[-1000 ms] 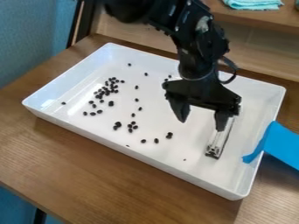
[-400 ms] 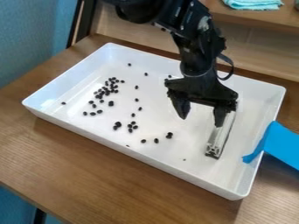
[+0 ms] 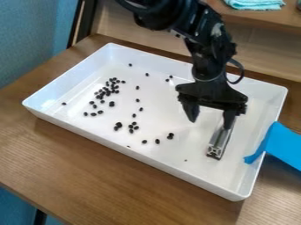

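Camera view: the black robot arm [image 3: 214, 48] enters from the top edge and hangs over the right half of a white rectangular tray [image 3: 170, 154]. Its two-finger gripper [image 3: 210, 124] points downward, the fingers standing clearly apart with nothing clamped between them. The finger on the right of the view is at the silver slotted metal bar [image 3: 220, 141]; whether the two touch cannot be determined. The bar lies inside the tray, near its right side, running at a slant from beneath the gripper toward the front rim, its square hollow end facing the camera. Small black beans [image 3: 111, 104] are recorded on the tray floor, mostly left of the gripper. The densest group sits left of the middle, smaller groups lie nearer the front wall, and single beans are scattered between and around them, one well apart toward the left corner. A bright blue strip [image 3: 285, 147] is at the tray's right wall and extends outward over the brown wooden table [image 3: 117, 189] that carries the tray. Behind stands a pale wooden panel [image 3: 264, 48], below a wooden ledge [image 3: 264, 15] bearing a folded teal cloth [image 3: 255, 3]. At upper left, a dark post [image 3: 82, 22] rises beside a blue wall [image 3: 29, 35].
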### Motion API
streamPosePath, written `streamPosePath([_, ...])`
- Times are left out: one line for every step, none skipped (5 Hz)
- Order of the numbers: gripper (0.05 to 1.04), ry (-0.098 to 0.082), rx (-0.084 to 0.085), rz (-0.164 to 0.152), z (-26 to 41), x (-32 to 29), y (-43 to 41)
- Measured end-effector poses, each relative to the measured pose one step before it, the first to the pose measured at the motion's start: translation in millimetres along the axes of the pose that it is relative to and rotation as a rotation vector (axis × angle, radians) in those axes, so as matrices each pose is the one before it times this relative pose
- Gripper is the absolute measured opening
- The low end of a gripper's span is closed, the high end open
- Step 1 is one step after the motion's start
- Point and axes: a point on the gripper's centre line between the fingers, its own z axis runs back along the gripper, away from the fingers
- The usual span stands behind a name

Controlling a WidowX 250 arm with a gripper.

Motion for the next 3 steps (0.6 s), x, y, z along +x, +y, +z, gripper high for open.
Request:
streamPosePath([1.001,-0.0078,-0.0064,0.0003,-1.76,4.57,-6.84])
streamPosePath([1.001,-0.0068,-0.0045,-0.0006,-0.26,3.11,-6.23])
streamPosePath([1.001,0.0156,0.0005,-0.0154,-6.02,-5.50,-6.64])
